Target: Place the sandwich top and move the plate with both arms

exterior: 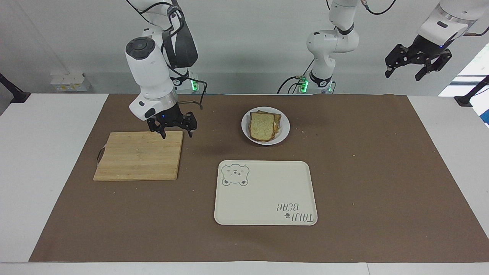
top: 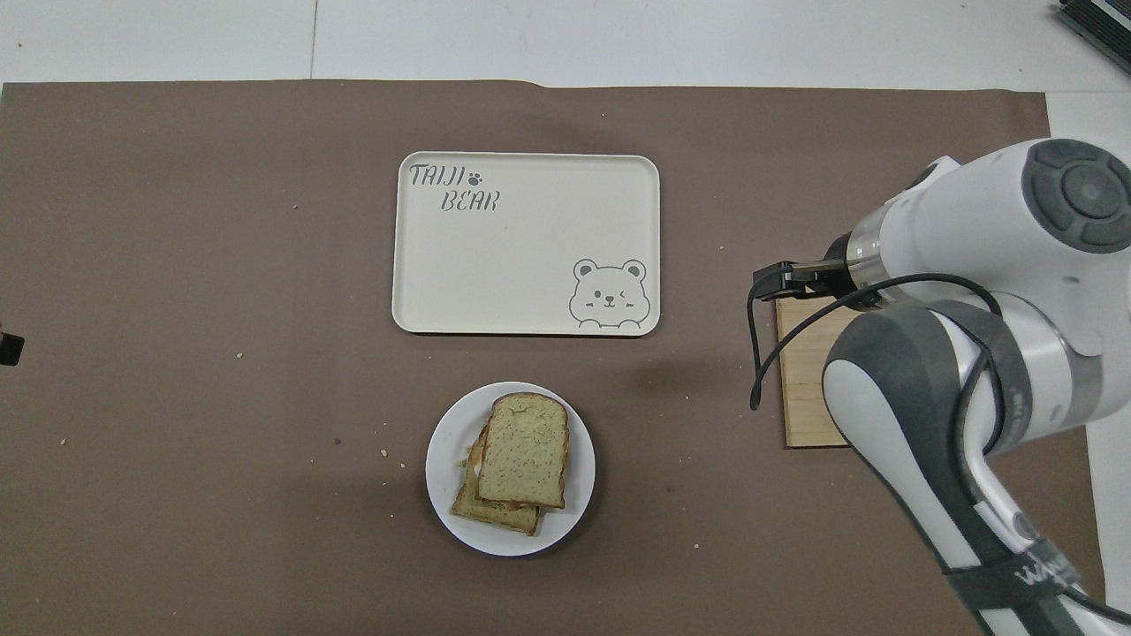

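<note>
In the facing view, the right gripper (exterior: 175, 133) hangs with its fingers spread and nothing between them, over the corner of the wooden cutting board (exterior: 139, 156) that lies nearest the robots and the plate. The left gripper (exterior: 417, 64) waits high in the air past the left arm's end of the brown mat (exterior: 382, 172), its fingers also spread and empty. The plate (exterior: 284, 128) sits on the mat near the robots, about midway between the 2 arm bases. The sandwich top (exterior: 261, 126) lies flat on the stack of bread on that plate. The cream tray (exterior: 265, 193) with the bear drawing lies farther from the robots than the plate, apart from it.

In the overhead view, the right arm (top: 972, 309) covers most of the cutting board (top: 800, 389), and only a dark part of the right gripper (top: 786, 278) shows at the board's corner. The sandwich top (top: 523, 449) lies on the stack, slightly askew to the slices under it, inside the plate (top: 446, 450). The tray (top: 526, 265) lies just farther from the robots. Only a dark tip of the left gripper shows at the left edge of this view.
</note>
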Available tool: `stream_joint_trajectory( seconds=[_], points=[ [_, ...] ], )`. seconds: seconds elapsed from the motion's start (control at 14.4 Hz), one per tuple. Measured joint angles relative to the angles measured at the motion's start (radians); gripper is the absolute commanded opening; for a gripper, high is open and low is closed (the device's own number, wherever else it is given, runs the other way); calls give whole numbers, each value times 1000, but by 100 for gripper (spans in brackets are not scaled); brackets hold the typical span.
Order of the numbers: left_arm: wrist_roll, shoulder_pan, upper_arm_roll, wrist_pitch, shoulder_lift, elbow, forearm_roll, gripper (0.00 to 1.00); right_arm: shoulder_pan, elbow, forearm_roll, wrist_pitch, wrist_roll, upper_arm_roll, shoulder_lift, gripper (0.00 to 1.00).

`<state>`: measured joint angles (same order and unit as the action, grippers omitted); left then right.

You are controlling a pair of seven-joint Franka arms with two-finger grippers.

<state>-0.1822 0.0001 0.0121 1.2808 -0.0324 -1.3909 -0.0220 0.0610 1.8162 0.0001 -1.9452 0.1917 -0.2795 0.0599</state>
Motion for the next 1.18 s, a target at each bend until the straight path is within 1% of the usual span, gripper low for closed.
stream_joint_trajectory(
  seconds=[0.21, 0.42, 0.7, 0.97, 1.18],
  points=[
    [0, 0, 0, 0, 0, 0, 0, 100, -3, -6, -5, 22, 35, -5, -59, 100],
    [0, 0, 0, 0, 0, 0, 0, 100, -1, -42, -5, 105, 80, 0, -109, 100],
    [0, 0, 0, 0, 0, 0, 0, 100, 3, -134, -5, 230, 151, 15, -123, 100],
    [0, -1, -1, 0, 0, 0, 0, 100, 8, -204, -5, 348, 163, 74, -123, 100],
    [0, -4, -8, 0, 0, 0, 0, 100, 11, -252, -5, 429, 163, 161, -133, 100]
  ],
)
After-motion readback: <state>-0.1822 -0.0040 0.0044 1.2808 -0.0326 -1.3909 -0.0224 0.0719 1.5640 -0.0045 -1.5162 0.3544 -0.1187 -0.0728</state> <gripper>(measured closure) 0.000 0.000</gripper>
